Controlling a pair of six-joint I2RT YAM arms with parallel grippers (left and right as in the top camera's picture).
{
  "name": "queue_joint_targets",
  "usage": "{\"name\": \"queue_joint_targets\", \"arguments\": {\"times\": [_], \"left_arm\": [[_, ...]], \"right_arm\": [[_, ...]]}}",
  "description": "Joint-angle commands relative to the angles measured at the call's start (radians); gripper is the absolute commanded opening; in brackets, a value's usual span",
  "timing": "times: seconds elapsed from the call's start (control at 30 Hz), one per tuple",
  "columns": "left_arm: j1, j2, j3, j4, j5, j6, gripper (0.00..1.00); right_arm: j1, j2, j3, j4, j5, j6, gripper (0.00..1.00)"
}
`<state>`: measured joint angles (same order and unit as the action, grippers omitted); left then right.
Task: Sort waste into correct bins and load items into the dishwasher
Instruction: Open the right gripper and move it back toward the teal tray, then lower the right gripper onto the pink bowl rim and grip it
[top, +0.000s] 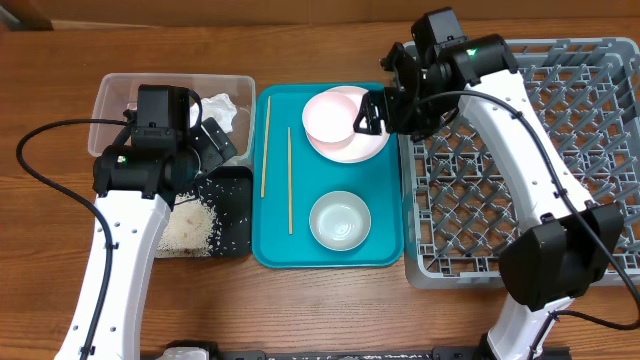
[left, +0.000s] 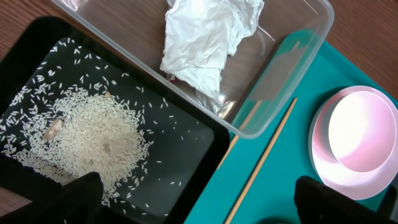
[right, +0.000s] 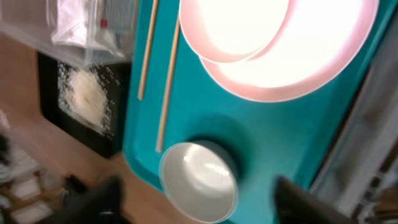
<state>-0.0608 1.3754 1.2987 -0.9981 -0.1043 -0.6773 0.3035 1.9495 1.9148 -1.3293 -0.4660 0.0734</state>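
Note:
On the teal tray (top: 385, 250) lie two chopsticks (top: 266, 145), a pale pink plate (top: 350, 148) with a pink bowl (top: 328, 115) on it, and a whitish bowl (top: 340, 220). My right gripper (top: 375, 110) hovers open at the plate's right edge. In the right wrist view it (right: 199, 202) stands wide and holds nothing. My left gripper (top: 215, 145) is open over the bins. A crumpled tissue (left: 208, 37) lies in the clear tub (left: 311, 37). Rice (left: 93, 137) is heaped in the black tray (left: 180, 168). The grey dish rack (top: 560, 150) is at the right.
The clear tub (top: 110, 100) and black tray (top: 235, 215) sit tight against the teal tray's left side, and the rack touches its right side. Bare wooden table (top: 300, 310) runs along the front. A black cable (top: 40, 160) loops at the far left.

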Motion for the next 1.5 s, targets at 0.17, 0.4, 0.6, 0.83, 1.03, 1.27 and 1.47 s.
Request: {"name": "queue_joint_targets", "arguments": {"times": [0.17,0.4,0.6,0.83,1.03,1.27,1.47], "left_arm": [[0.002,-0.006,0.013,0.003,0.001,0.016,1.0],[0.002,-0.006,0.013,0.003,0.001,0.016,1.0],[0.002,-0.006,0.013,0.003,0.001,0.016,1.0],[0.002,-0.006,0.013,0.003,0.001,0.016,1.0],[0.002,-0.006,0.013,0.003,0.001,0.016,1.0],[0.002,-0.006,0.013,0.003,0.001,0.016,1.0],[0.002,-0.006,0.013,0.003,0.001,0.016,1.0]], "right_arm": [[0.023,-0.008,-0.026,-0.029,0.252,0.099,0.58],[0.049,-0.008,-0.088,0.049,0.254,0.114,0.57],[0.138,-0.008,-0.175,0.25,0.253,0.109,0.57],[0.224,-0.007,-0.267,0.544,0.378,0.11,0.61],[0.244,-0.006,-0.336,0.737,0.387,0.11,0.62],[0.257,0.015,-0.418,0.897,0.385,0.11,0.57],[0.286,0.079,-0.425,0.943,0.383,0.11,0.58]]}}
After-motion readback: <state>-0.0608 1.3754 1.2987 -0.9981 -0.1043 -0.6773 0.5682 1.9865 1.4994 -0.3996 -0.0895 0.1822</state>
